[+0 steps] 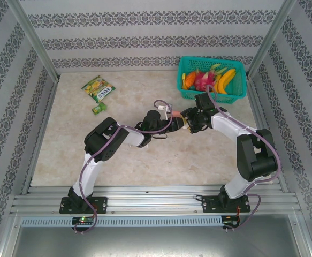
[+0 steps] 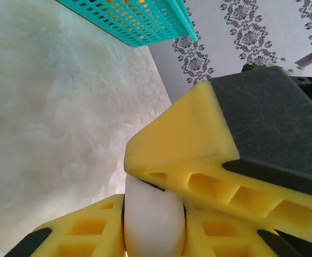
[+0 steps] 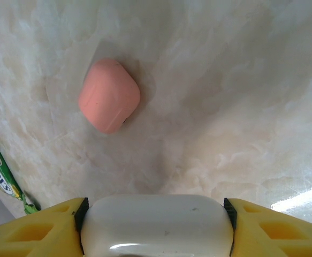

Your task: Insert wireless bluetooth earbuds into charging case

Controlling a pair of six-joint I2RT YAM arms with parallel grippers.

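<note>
Right gripper (image 3: 156, 214) is clamping a glossy white rounded case (image 3: 157, 233); left gripper (image 2: 153, 233) is closing on the same case. Insertion is seemingly pending; pink rounded case (image 3: 109, 95) is lying shut.

The pale marbled table (image 1: 145, 155) bears a teal basket (image 1: 209, 98), a green snack packet (image 1: 98, 88) and a coral-pink case (image 3: 109, 95).

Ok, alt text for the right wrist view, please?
The right gripper clamps a white charging case between its yellow fingers. A closed coral-pink case lies on the marbled table beyond it, a green Fox's packet at the left edge.
</note>
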